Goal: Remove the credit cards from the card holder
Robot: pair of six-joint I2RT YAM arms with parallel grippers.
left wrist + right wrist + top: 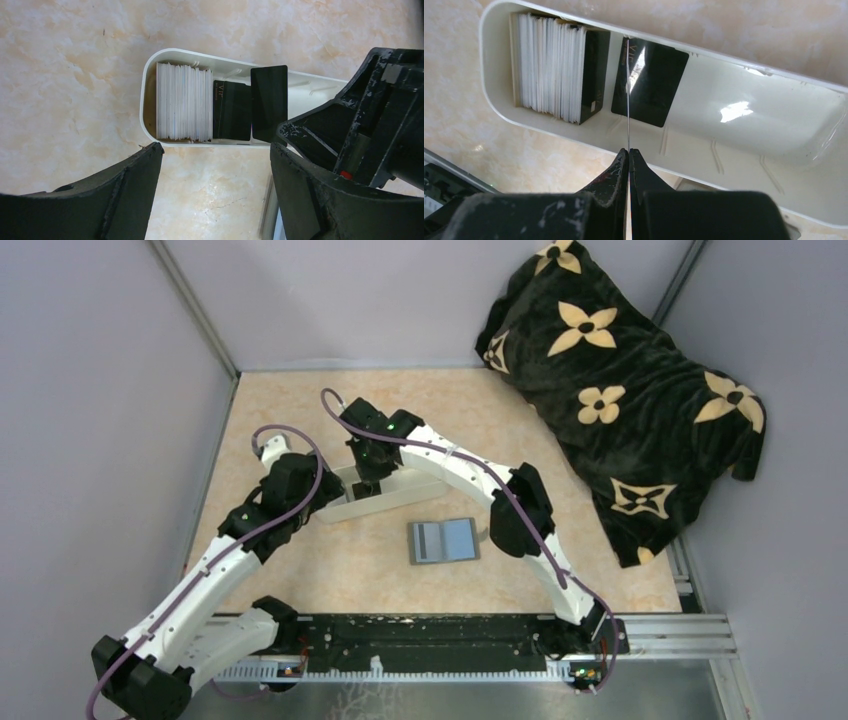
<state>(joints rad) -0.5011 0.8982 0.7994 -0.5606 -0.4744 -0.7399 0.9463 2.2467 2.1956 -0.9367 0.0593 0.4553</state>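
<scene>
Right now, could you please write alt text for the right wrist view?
The right gripper, jaws shut, pinches a thin card seen edge-on over a long white tray. The tray holds a stack of pale cards and a black card.

Card stack fills 1 end of tray; rest open
</scene>
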